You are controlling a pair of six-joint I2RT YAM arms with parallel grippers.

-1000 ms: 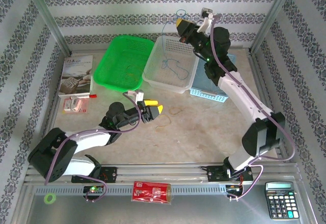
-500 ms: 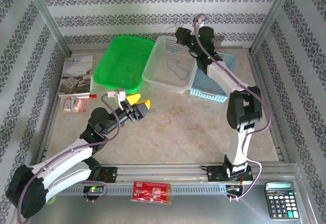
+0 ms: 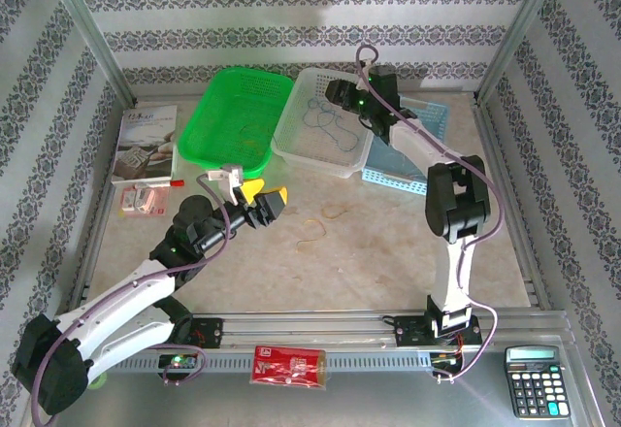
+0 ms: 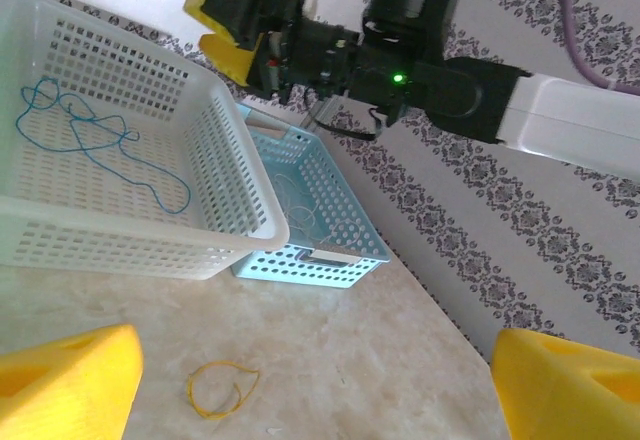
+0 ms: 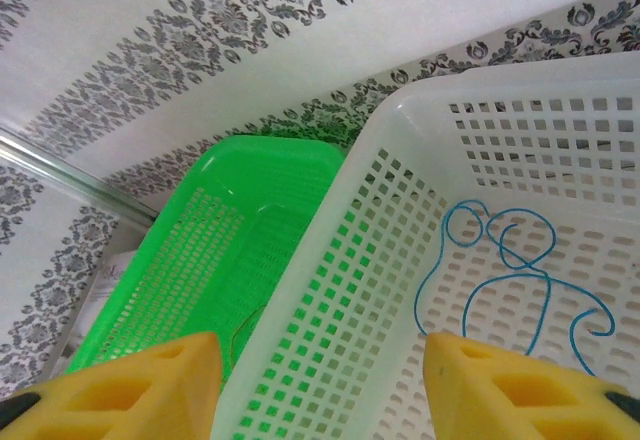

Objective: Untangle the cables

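Observation:
A blue cable (image 3: pixel 330 128) lies loose in the white basket (image 3: pixel 288 124); the right wrist view has it (image 5: pixel 500 270) just past my fingertip. My right gripper (image 3: pixel 337 92) hangs open over that basket's far side, with nothing between its yellow fingers (image 5: pixel 120 390). Two yellow cable loops (image 3: pixel 336 211) (image 3: pixel 309 246) lie on the table. My left gripper (image 3: pixel 264 197) is open and raised left of them, and one yellow loop (image 4: pixel 220 390) lies below its wide jaws. A thin loop (image 5: pixel 245 325) rests in the green basket (image 5: pixel 230 240). Pale cable (image 4: pixel 300 203) shows faintly in the light blue basket (image 4: pixel 320 220).
The green basket (image 3: pixel 228 107), the white one and the light blue basket (image 3: pixel 398 180) stand in a row at the back. A book (image 3: pixel 146 141) and a small packet (image 3: pixel 144 199) lie at the left. A red packet (image 3: pixel 289 364) and a calculator (image 3: pixel 529 378) sit near the front rail.
My right gripper came down from high above the white basket and opened; the blue cable it held now lies in the basket. My left gripper moved left and back and opened wider.

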